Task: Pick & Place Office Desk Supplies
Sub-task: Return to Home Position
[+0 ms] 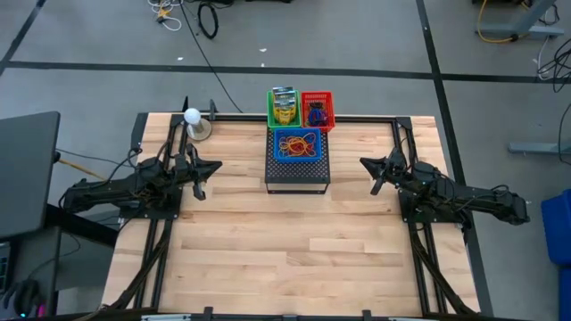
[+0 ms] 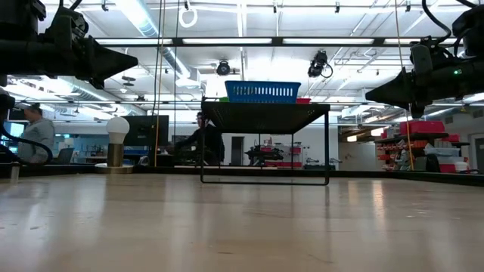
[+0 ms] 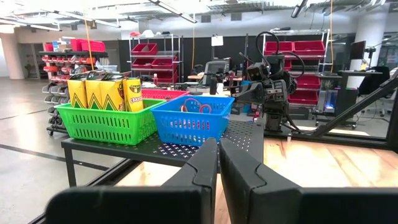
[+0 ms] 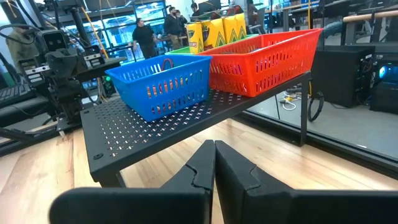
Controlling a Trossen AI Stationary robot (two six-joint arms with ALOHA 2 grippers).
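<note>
Nearest lies the wooden surface (image 1: 285,267), and no supplies show on its near half in the high view. Midway back, the left arm (image 1: 134,189) sits folded at the left edge and the right arm (image 1: 446,192) at the right edge. Both point inward at the shelf and are well apart from it, which looks like a resting pose that leaves the middle free. The wrist views show what the high view cannot. The left arm's fingers (image 3: 205,168) are pressed together on nothing, and so are the right arm's fingers (image 4: 204,162), which fits arms with nothing to carry.

Farther back, at centre, stands the black perforated shelf (image 1: 297,178). The blue bin (image 3: 189,124) sits on its near part, holding red, orange and yellow rubber bands (image 1: 299,143). Behind it, side by side, are the green bin (image 3: 106,124) on the left, with crayon boxes (image 3: 102,93) upright in it, and the red bin (image 4: 267,53) on the right, holding small dark and blue things I cannot make out. The supplies seem sorted by kind.

Only the high view looks into the bins. The low view shows just the blue bin's side and open space under the shelf. A white bulb lamp (image 1: 192,118) stands at the far left.
</note>
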